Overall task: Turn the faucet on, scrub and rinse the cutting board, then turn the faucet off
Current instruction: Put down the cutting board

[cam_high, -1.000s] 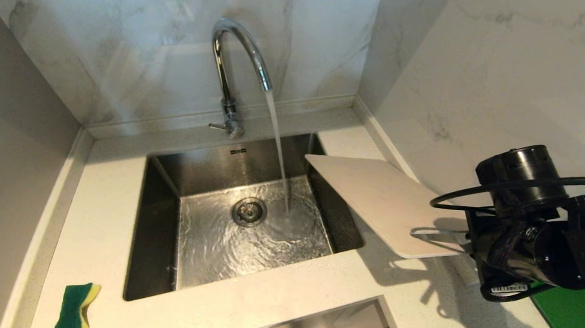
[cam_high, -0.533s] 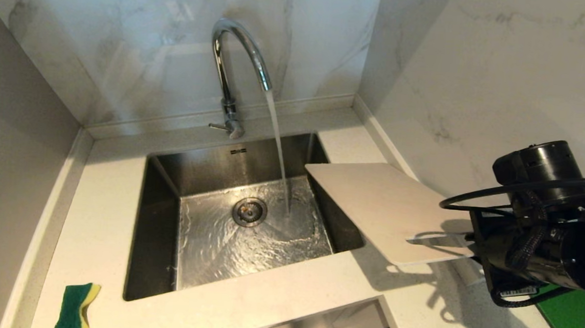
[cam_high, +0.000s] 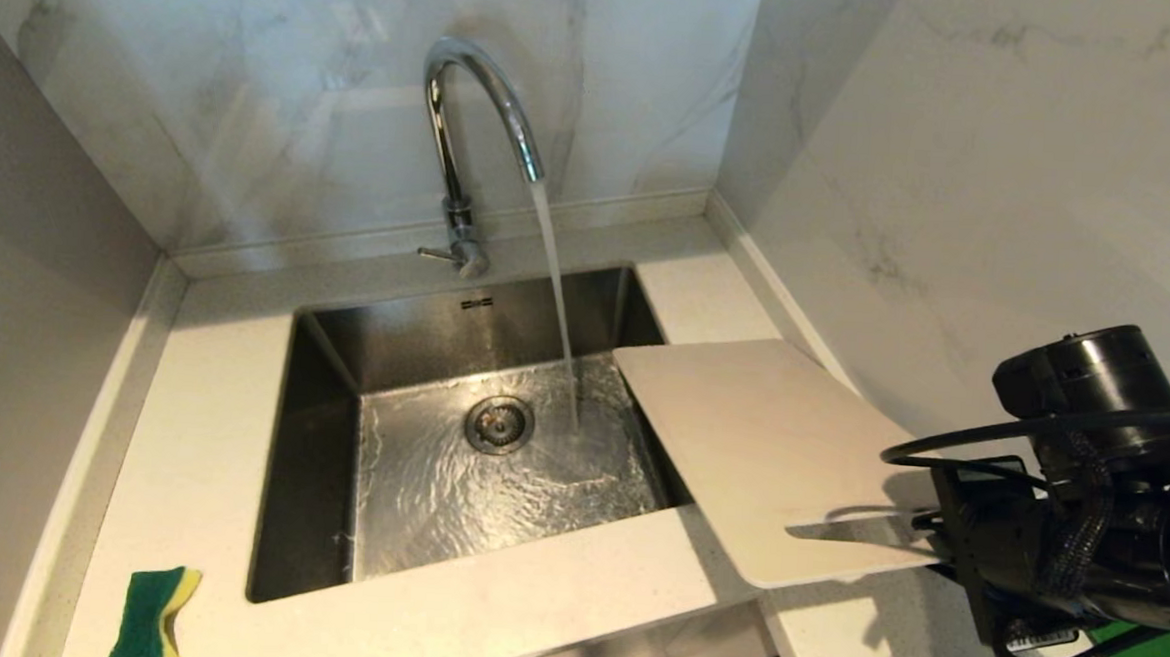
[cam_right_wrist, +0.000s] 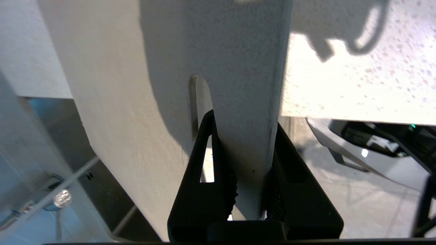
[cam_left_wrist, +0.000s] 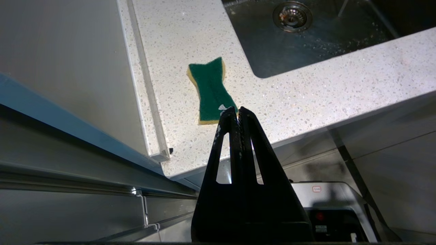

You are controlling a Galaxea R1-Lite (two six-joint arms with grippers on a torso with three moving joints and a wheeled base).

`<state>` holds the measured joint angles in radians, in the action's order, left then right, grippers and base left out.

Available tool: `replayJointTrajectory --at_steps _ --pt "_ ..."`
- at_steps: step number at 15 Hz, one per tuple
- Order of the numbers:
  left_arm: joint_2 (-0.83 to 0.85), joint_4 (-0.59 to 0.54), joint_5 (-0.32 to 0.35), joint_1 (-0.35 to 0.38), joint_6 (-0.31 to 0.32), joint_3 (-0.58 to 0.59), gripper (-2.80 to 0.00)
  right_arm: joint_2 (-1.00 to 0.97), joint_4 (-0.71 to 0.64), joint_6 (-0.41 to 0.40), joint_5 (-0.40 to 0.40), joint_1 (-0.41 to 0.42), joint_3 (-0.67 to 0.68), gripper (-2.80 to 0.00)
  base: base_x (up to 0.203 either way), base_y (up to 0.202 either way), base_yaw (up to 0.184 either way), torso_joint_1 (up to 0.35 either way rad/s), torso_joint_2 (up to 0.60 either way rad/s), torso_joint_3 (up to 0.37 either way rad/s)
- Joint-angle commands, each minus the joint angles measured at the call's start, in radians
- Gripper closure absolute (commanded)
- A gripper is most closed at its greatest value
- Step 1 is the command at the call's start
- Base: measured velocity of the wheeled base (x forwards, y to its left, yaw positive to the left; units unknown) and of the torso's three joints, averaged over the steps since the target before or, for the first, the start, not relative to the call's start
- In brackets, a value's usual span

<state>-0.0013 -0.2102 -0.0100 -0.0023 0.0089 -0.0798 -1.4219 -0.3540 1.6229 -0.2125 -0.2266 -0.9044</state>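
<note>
The right claw is pinching the cutting board at its handle-slot end, one finger poking through the slot, and holding it tilted above the counter at the sink's right rim, its far corner reaching over the basin. The faucet is pouring water into the sink, beside the board and not touching it. The left claw, pressed together, is hanging off the counter's front edge near a green sponge.
</note>
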Motion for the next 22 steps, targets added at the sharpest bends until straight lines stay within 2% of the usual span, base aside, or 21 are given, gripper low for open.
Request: replayJointTrajectory --at_steps 1,5,14,18,22 --pt "0.000 -0.001 -0.001 0.001 0.000 0.000 0.00 -0.002 -0.002 0.009 0.021 0.000 0.024 0.00 0.000 0.000 0.000 0.000 0.00 0.000" --pt "0.000 -0.001 -0.001 0.000 0.000 0.000 0.00 -0.056 0.004 0.009 0.094 0.000 0.051 0.00 0.000 0.000 0.000 0.000 0.00 0.000" --pt "0.000 -0.001 -0.001 0.000 0.000 0.000 0.00 -0.155 0.070 -0.003 0.104 0.001 0.064 0.00 0.000 0.000 0.000 0.000 0.00 0.000" --pt "0.000 -0.001 -0.001 0.000 0.000 0.000 0.00 -0.193 0.107 -0.048 0.147 0.023 0.071 0.00 0.000 0.000 0.000 0.000 0.00 0.000" --pt "0.000 -0.001 -0.001 -0.001 0.000 0.000 0.00 -0.241 0.110 -0.051 0.166 0.024 0.067 0.00 0.000 0.000 0.000 0.000 0.00 0.000"
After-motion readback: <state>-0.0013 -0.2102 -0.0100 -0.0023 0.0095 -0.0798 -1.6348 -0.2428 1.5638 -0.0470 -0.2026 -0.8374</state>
